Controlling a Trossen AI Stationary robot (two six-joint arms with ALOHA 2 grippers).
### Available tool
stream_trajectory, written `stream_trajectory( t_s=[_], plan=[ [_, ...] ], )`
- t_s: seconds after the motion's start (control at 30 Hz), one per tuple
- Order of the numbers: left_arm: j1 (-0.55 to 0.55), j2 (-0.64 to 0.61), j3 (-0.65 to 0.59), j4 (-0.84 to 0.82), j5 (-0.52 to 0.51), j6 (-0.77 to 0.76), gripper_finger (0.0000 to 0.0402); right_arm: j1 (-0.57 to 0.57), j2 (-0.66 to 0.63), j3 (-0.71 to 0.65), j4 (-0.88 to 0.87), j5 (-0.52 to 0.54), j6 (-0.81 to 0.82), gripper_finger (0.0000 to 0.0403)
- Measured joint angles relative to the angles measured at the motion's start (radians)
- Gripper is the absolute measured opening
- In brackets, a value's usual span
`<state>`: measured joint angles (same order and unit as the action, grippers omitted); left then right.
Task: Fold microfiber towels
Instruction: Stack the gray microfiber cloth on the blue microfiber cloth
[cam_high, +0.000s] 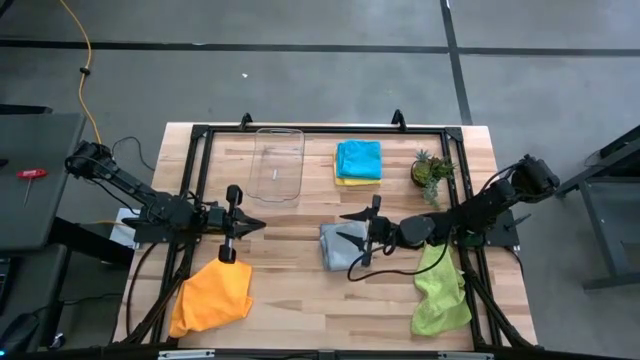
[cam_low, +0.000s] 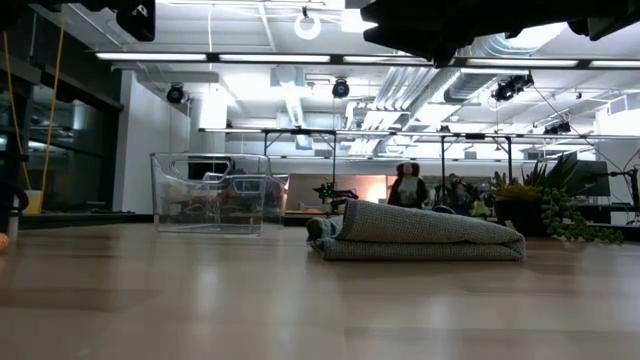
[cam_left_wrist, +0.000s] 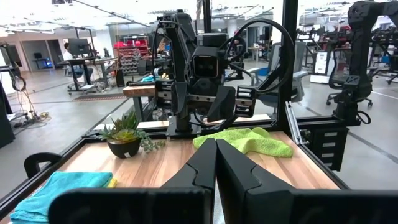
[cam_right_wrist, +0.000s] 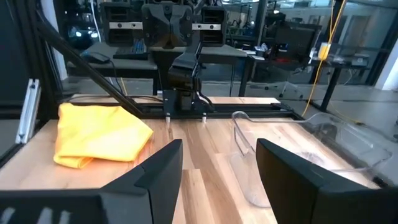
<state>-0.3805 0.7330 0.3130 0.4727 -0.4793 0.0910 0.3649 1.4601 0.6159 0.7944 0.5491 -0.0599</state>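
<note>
Left gripper: the left gripper (cam_high: 240, 226) hangs above the table with its fingers pressed together and nothing between them.
Right gripper: the right gripper (cam_high: 352, 240) stands with its fingers well parted and nothing held, poised over the far edge of the grey towel (cam_high: 338, 245).
Grey towel: folded into a flat bundle directly beneath and just beside the right gripper; seen level across the table it lies low and tidy, one rolled edge thicker than the rest.
Orange towel: the orange towel (cam_high: 212, 297) lies crumpled just below and in front of the left gripper — unfolded.
Lime green towel: the lime green towel (cam_high: 440, 290) lies rumpled behind the right gripper, under that arm, draping toward the table's edge.
Teal-blue and yellow towels: the teal-blue towel (cam_high: 358, 158) sits folded on the yellow towel (cam_high: 344, 181), well ahead of the right gripper, beside the clear tray (cam_high: 277, 165) and the potted plant (cam_high: 432, 170).
Progress: by my judgement three are folded, two remain.
Risk — grey bundle: a descent by the spread fingers could snag the top layer and pull the fold apart.
Risk — lime green towel: so near the edge, a careless drag by the arm could send it off the table.
Risk — orange towel: a shut gripper lowered onto it would only push and bunch the cloth.
</note>
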Motion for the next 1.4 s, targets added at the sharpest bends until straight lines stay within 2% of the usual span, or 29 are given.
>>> stream_trajectory(
  t_s=[0.23,0.33,0.4,0.47,0.6,0.67,0.73,0.8,0.9,1.23,1.4],
  plan=[
    [0.0,0.0,0.0,-0.002,0.0,0.0,0.0,-0.001,-0.001,0.0,0.005,-0.009,0.292,0.0197],
    [0.0,0.0,0.0,-0.002,0.0,0.0,0.0,-0.003,-0.003,0.017,-0.111,-0.003,0.429,0.0197],
    [0.0,0.0,0.0,-0.003,0.0,0.0,0.0,0.0,-0.012,0.078,-0.349,0.008,0.572,0.0197],
    [0.0,0.0,0.0,-0.004,0.001,0.0,0.0,0.008,-0.009,0.173,-0.669,0.027,0.739,0.0197],
    [0.0,0.0,0.001,-0.004,0.001,0.0,0.0,0.03,0.058,0.357,-1.26,0.042,1.043,0.0197],
    [0.0,0.0,0.001,-0.004,0.001,0.0,0.0,0.04,0.098,0.42,-1.424,0.013,1.183,0.0197],
    [0.0,0.0,0.001,-0.004,0.001,0.0,0.0,0.044,0.135,0.447,-1.519,-0.058,1.257,0.0197],
    [0.0,0.0,0.001,-0.005,0.001,-0.001,0.0,0.045,0.169,0.451,-1.531,-0.128,1.294,0.0197],
    [0.0,0.0,0.001,-0.006,0.001,-0.006,0.0,0.046,0.207,0.442,-1.509,-0.174,1.333,0.0197],
    [0.0,0.0,0.001,-0.006,0.002,-0.008,0.0,0.01,0.306,0.435,-1.443,-0.193,1.363,0.0197],
    [0.0,0.0,0.001,-0.006,0.002,-0.008,0.0,-0.015,0.356,0.435,-1.463,-0.224,1.365,0.0197]
  ],
)
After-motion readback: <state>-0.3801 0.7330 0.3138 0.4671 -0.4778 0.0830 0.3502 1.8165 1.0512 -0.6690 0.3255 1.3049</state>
